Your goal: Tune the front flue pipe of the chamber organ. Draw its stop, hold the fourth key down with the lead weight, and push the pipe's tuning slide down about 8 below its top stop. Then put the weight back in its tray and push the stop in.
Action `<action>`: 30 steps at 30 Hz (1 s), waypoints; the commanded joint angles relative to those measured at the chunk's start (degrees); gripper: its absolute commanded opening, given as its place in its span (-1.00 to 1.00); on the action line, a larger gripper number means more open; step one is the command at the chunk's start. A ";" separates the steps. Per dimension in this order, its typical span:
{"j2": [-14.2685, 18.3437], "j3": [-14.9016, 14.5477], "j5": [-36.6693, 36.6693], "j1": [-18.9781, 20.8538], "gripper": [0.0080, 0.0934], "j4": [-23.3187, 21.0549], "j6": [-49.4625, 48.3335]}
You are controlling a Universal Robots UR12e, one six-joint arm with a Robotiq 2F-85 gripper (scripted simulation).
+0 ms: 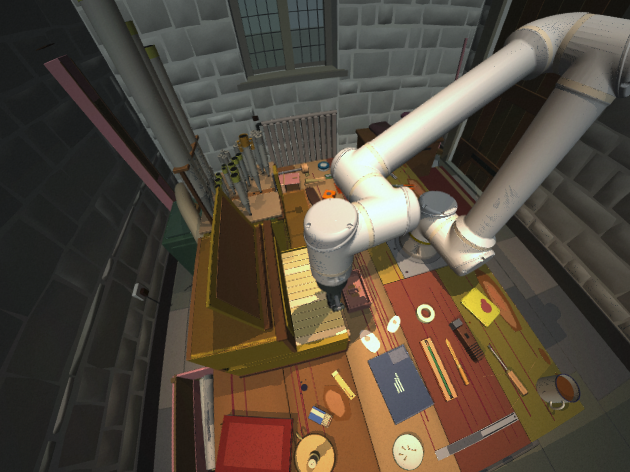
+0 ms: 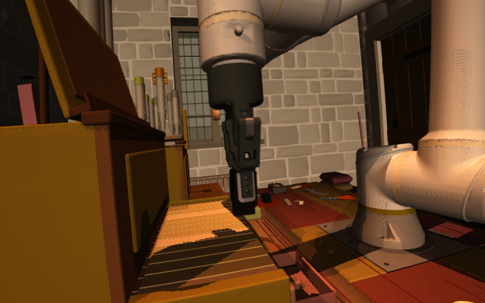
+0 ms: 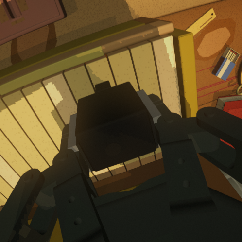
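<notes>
The dark lead weight (image 3: pixel 114 124) sits low over the pale keys of the organ's keyboard (image 1: pixel 310 300), near the keyboard's front edge. Whether it rests on a key I cannot tell. The weight's brown tray (image 1: pixel 356 292) lies on the bench just right of the keyboard and holds nothing. The flue pipes (image 1: pixel 239 175) stand upright behind the organ case, the front one with an orange band (image 2: pixel 159 75). The stop knob is not clearly visible. My gripper (image 2: pixel 244 209) points straight down over the keys and grips the lead weight.
The organ case (image 1: pixel 239 285) with its raised lid stands left of the keyboard. The arm's base (image 2: pixel 388 200) is to the right. The bench holds a blue book (image 1: pixel 400 384), a tape ring (image 1: pixel 426 313), rulers, a chisel, a mug (image 1: pixel 559 390) and a matchbox (image 3: pixel 226 64).
</notes>
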 commanded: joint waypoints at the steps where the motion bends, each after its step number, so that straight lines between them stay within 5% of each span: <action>1: -0.24 -0.02 0.00 0.03 -1.00 -0.03 0.03; 30: -11.17 7.38 0.00 2.16 -1.00 3.50 2.16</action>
